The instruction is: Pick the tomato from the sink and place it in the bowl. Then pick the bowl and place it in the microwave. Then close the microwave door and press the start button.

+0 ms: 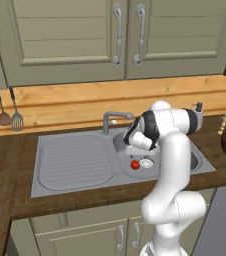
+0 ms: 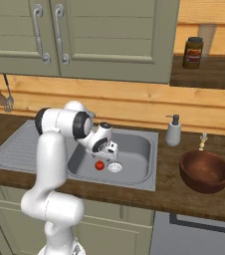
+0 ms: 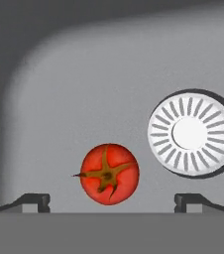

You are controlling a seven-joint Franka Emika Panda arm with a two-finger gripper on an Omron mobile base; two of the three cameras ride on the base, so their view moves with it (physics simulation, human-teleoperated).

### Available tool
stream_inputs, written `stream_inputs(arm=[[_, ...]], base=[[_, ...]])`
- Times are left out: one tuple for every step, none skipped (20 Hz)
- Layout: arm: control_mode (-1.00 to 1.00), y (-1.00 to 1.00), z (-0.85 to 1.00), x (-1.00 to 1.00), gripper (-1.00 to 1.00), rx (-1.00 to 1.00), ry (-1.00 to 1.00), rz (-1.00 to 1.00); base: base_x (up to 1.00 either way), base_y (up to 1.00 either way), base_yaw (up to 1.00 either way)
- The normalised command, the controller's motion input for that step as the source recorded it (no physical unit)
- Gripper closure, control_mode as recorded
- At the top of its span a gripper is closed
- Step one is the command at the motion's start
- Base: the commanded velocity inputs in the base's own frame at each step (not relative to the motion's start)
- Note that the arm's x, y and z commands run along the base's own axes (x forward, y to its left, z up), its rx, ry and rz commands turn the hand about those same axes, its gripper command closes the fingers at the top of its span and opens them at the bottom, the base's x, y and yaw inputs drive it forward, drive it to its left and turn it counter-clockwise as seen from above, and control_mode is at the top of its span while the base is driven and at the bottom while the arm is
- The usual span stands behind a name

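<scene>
Tomato [image 3: 109,173], small, round and bright red, is being seen lying on the grey metal sink [image 3: 84,89] floor, left of the round white drain [image 3: 191,133]. Wide-spread gripper [image 3: 111,201] fingers are being held either side. Light, smooth and bruisable; grasping across its middle is being judged safest.

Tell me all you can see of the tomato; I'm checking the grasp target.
The tomato is small, round, bright red and smooth, its brown star-shaped stem scar facing the hand camera. It lies loose on the grey floor of the sink, just beside the white drain, apart from it. Nothing grips it.
</scene>
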Motion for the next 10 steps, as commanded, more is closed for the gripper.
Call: stream_inputs(arm=[[-1.0,0.12,-0.32,0.0,-1.0,0.0,0.0,0.0],[-1.0,0.15,-0.31,0.0,-1.0,0.0,0.0,0.0],[-1.0,0.12,-0.32,0.0,-1.0,0.0,0.0,0.0],[-1.0,0.11,-0.32,0.0,-1.0,0.0,0.0,0.0],[-1.0,0.1,-0.34,0.0,-1.0,0.0,0.02,0.0],[-1.0,0.11,-0.36,0.0,-1.0,0.0,0.01,0.0],[-1.0,0.11,-0.36,0.0,-1.0,0.0,0.03,0.0],[-1.0,0.1,-0.36,0.0,-1.0,0.0,0.03,0.0],[-1.0,0.08,-0.36,0.0,-1.0,0.0,0.03,0.0],[-1.0,0.05,-0.36,0.0,-1.0,0.0,0.05,0.0]], base=[[0.0,0.0,0.0],[0.0,0.0,0.0],[0.0,0.0,0.0],[0.0,0.0,0.0],[0.0,0.0,0.0],[0.0,0.0,0.0],[0.0,0.0,0.0],[0.0,0.0,0.0],[0.0,0.0,0.0],[0.0,0.0,0.0]])
